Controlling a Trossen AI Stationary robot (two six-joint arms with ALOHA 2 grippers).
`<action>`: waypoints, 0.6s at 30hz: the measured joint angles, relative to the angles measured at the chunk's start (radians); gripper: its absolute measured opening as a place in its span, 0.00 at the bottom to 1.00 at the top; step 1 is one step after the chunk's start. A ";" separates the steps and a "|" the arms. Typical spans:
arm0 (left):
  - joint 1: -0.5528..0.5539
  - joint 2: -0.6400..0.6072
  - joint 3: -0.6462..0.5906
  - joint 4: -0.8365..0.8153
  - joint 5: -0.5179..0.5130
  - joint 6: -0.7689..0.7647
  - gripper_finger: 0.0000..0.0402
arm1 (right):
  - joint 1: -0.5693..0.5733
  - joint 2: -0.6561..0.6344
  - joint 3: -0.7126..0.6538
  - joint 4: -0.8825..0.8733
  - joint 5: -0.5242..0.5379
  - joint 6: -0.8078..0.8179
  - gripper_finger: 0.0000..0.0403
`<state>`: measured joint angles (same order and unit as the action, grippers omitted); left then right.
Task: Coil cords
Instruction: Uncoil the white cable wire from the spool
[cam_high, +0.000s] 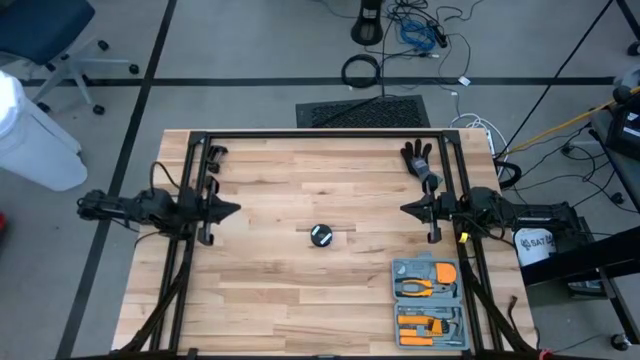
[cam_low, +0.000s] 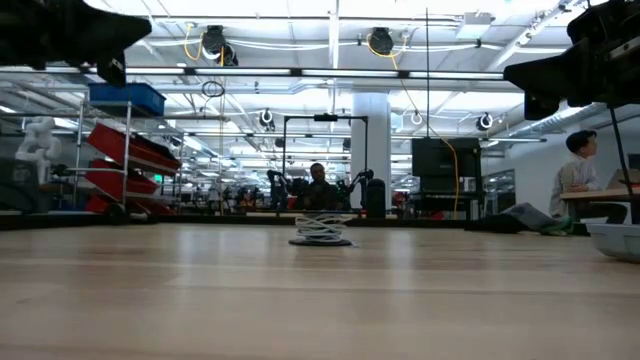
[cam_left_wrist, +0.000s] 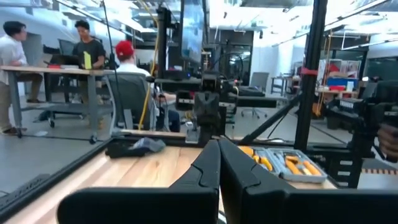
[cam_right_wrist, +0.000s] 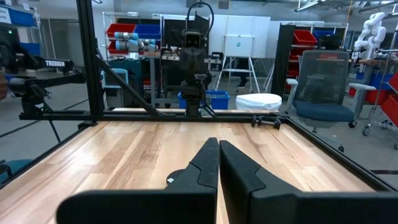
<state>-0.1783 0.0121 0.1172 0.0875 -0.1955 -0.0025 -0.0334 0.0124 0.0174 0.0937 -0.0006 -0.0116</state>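
Since both arms are drawn back to the side rails, the left tool (cam_high: 228, 210) and right tool (cam_high: 408, 209) each have fingers pressed together on nothing, and midway between them on the surface (cam_high: 270, 290) sits one cord (cam_low: 321, 231), apparently already wound on its reel (cam_high: 321, 235).

We see bright, even light from ceiling lamps (cam_low: 380, 40), which glare white in the low view. Shadows on the desk (cam_high: 300, 290) are faint and soft. Both wrist views blur their near foreground.
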 joint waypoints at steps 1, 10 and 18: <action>0.000 0.011 0.020 -0.005 0.000 0.000 0.00 | 0.000 0.000 0.000 0.000 0.000 0.000 0.00; 0.000 0.238 0.303 -0.158 -0.028 0.046 0.00 | 0.000 0.000 0.000 0.000 0.000 0.043 0.00; -0.001 0.588 0.478 -0.159 -0.014 0.094 0.00 | 0.000 0.000 0.000 0.000 0.000 0.115 0.00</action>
<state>-0.1791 0.6002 0.5947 -0.0711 -0.2099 0.0917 -0.0330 0.0124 0.0174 0.0934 -0.0006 0.1034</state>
